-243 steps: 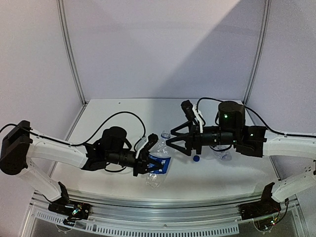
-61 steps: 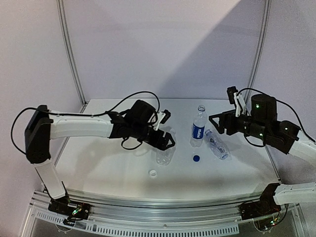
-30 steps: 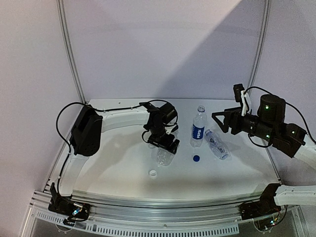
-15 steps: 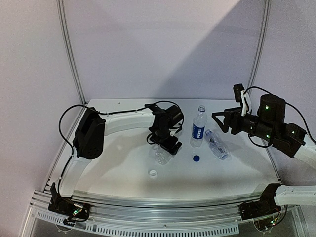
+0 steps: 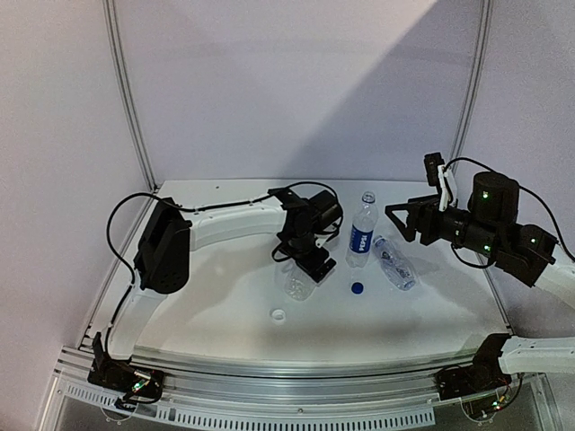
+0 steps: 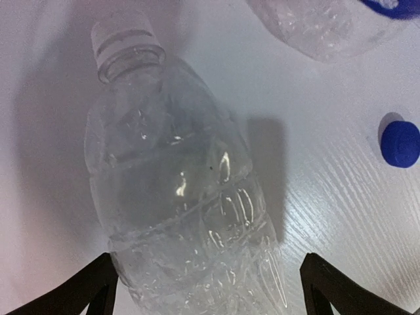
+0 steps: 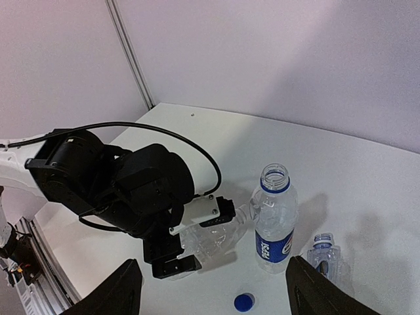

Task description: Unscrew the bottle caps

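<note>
Likely the last cap: your left end effector [image 6: 207,275], jaws apart, hovers over the plain bottle [image 6: 177,197] lying on the worktop [image 5: 207,305], white cap [image 6: 121,33] on. Clamp its body; right end effector [image 7: 211,275] hangs spread.

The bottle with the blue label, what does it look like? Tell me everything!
The bottle with the blue label is clear plastic, with a blue ring round its neck and white letters on the label. It stands upright on the white table. Its mouth is open, with no cap on. Nothing grips it.
</note>
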### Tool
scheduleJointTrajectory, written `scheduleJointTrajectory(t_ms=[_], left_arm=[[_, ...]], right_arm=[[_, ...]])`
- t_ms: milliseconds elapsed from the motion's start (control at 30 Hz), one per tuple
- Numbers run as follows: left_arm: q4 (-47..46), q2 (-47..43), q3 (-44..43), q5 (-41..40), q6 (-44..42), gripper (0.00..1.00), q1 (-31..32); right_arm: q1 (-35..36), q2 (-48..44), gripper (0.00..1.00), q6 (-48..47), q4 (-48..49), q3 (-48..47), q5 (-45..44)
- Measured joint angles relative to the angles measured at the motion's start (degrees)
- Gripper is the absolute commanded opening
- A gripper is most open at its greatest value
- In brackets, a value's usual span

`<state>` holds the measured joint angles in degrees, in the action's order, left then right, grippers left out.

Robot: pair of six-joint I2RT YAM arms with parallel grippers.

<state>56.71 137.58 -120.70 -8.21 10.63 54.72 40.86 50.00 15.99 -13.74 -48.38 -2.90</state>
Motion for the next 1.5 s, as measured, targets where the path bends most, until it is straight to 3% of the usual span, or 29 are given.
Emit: scheduleJointTrajectory(t_ms=[700, 1033, 1500], left_arm=[[2.54, 3.82, -1.4, -6.45, -1.36, 0.99, -0.11], [1.07, 3.13, 0.42, -6.25, -3.82, 0.76, -0.11], [-11.61, -17.77, 27.04, -5.42, -6.05, 0.39, -1.22]], right_arm=[[0.0, 0.79, 0.77, -0.02, 0.0, 0.04, 0.02], [0.0, 0.81, 0.77, -0.2, 0.0, 0.04, 0.02], [0.02, 1.07, 0.76, -0.42, 0.02, 0.04, 0.04]])
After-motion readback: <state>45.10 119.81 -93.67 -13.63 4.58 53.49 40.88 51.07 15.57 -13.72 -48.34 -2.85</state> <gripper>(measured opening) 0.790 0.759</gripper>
